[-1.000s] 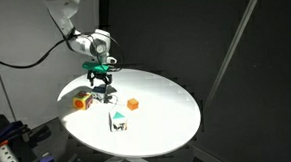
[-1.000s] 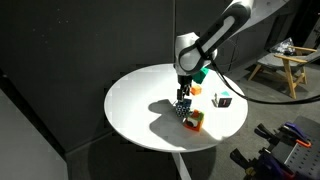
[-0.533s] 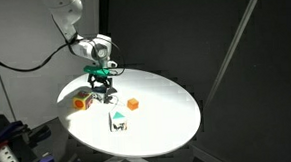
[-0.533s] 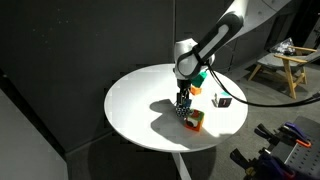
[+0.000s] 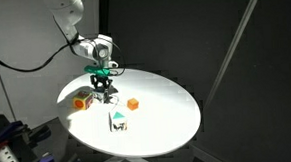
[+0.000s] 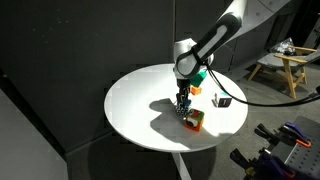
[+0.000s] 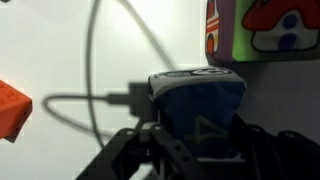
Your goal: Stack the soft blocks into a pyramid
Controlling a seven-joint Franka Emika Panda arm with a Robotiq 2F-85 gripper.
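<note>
We see the blue block [image 7: 197, 100] between the closing fingers of the gripper [image 5: 103, 91], low over the round table [image 5: 177, 114] and just beside a picture-printed block [image 7: 265, 30] near the rim. An orange block [image 5: 133, 105] and a white-and-green block [image 5: 118, 119] lie apart from them.

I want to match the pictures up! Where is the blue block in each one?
Exterior view: blue block, left of centre.
Exterior view: just right of the middle.
Wrist view: centre.
Shared landmark: the colourful block beside it.
</note>
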